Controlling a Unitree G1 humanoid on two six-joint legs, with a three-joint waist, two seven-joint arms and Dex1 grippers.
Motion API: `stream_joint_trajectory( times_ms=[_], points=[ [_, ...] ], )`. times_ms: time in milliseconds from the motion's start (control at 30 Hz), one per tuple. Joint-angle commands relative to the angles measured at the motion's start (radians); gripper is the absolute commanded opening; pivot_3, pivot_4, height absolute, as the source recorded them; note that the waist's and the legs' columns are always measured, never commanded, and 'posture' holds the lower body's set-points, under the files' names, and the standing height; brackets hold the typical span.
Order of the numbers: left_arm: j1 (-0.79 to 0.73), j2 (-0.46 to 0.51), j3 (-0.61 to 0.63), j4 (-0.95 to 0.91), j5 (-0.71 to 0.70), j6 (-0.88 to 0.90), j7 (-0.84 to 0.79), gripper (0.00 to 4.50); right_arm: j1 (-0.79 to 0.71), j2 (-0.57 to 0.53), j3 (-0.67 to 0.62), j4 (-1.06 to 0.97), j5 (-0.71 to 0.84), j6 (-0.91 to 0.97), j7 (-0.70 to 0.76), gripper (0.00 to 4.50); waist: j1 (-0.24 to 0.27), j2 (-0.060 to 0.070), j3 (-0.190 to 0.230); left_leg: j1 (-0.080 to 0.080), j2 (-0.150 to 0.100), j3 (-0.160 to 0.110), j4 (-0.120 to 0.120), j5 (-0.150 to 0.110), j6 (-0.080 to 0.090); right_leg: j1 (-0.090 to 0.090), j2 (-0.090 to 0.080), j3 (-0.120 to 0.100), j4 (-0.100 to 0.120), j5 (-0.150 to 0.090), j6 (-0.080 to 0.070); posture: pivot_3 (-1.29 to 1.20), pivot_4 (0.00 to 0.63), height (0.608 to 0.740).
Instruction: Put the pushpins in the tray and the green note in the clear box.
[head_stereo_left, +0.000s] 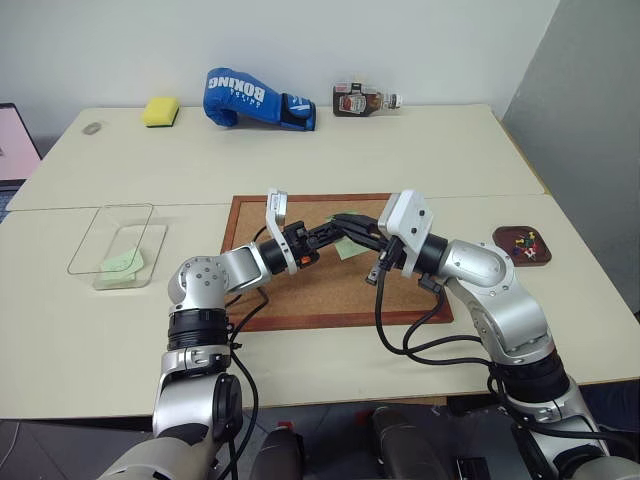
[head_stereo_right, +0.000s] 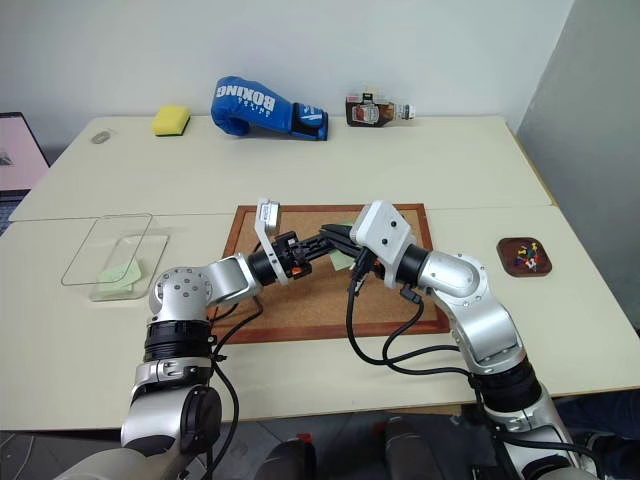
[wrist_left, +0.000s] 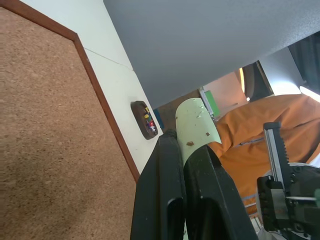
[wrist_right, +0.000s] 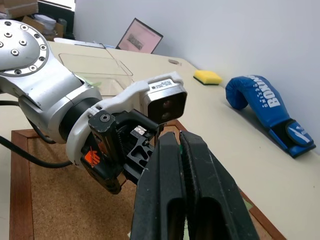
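Pale green paper sticky note sits pinched in the closed left gripper, lifted over the wood-framed cork board. Right gripper, fingers pressed shut, seems to nip a pushpin from the opposite side. Shallow transparent plastic box lies well off to the left of the left arm, already holding another green slip. Best to let the left grip keep the note, then carry it level to avoid tearing.

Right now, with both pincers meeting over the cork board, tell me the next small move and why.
Probably carry the pushpin right toward the tray. The left pincer is shut on the note above the cork board, the right pincer is shut on a pushpin beside it, and the box already holds one green sheet.
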Motion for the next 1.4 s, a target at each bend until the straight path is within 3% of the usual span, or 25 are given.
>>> stream_joint_trajectory(
  times_ms=[33, 300, 433, 567, 900, 1400],
  points=[
    [-0.02, 0.019, -0.058, -0.047, 0.033, -0.034, -0.058, 0.05, 0.01, -0.004, -0.093, -0.051, 0.043, 0.07, -0.058, 0.0, 0.0, 0.0, 0.0, 0.0, 0.0, 0.0, 0.0, 0.0, 0.0, 0.0, 0.0, 0.0, 0.0, 0.0, 0.0, 0.0, 0.15, 0.74],
    [-0.03, 0.059, -0.347, -0.336, 0.199, -0.213, -0.199, 0.05, 0.132, -0.074, -0.462, 0.02, 0.026, 0.286, -0.327, 0.0, 0.024, 0.0, 0.0, -0.001, -0.001, 0.001, 0.0, 0.0, 0.0, 0.0, -0.001, 0.001, -0.001, 0.0, 0.0, 0.0, 0.15, 0.74],
    [-0.049, 0.091, -0.573, -0.402, 0.449, -0.481, -0.26, 0.05, 0.163, -0.108, -0.627, 0.109, 0.034, 0.353, -0.414, 0.0, 0.03, 0.0, 0.0, 0.0, -0.001, 0.002, 0.0, 0.0, 0.0, 0.0, -0.001, 0.002, -0.001, 0.0, 0.0, 0.0, 0.15, 0.74],
    [-0.059, 0.058, -0.681, -0.35, 0.617, -0.676, -0.243, 0.05, 0.125, -0.143, -0.701, 0.223, 0.066, 0.354, -0.421, 0.0, 0.021, 0.001, -0.001, 0.003, -0.001, 0.007, 0.0, 0.0, 0.001, 0.001, -0.001, 0.006, 0.0, 0.0, 0.0, 0.0, 0.15, 0.74],
    [-0.009, -0.055, -0.699, -0.343, 0.711, -0.714, -0.17, 0.05, 0.003, -0.222, -0.725, 0.461, 0.181, 0.346, -0.339, 0.0, -0.001, 0.001, -0.001, 0.006, -0.001, 0.008, 0.0, 0.0, 0.002, 0.004, 0.0, 0.008, 0.0, 0.001, 0.001, 0.0, 0.15, 0.74],
    [0.044, -0.022, -0.702, -0.426, 0.726, -0.664, -0.181, 0.05, -0.132, -0.24, -0.641, 0.864, 0.138, 0.101, -0.321, 0.0, -0.002, 0.001, -0.001, 0.007, -0.002, 0.008, 0.0, 0.0, 0.002, 0.005, 0.0, 0.008, 0.0, 0.001, 0.002, 0.0, 0.15, 0.74]
  ],
)
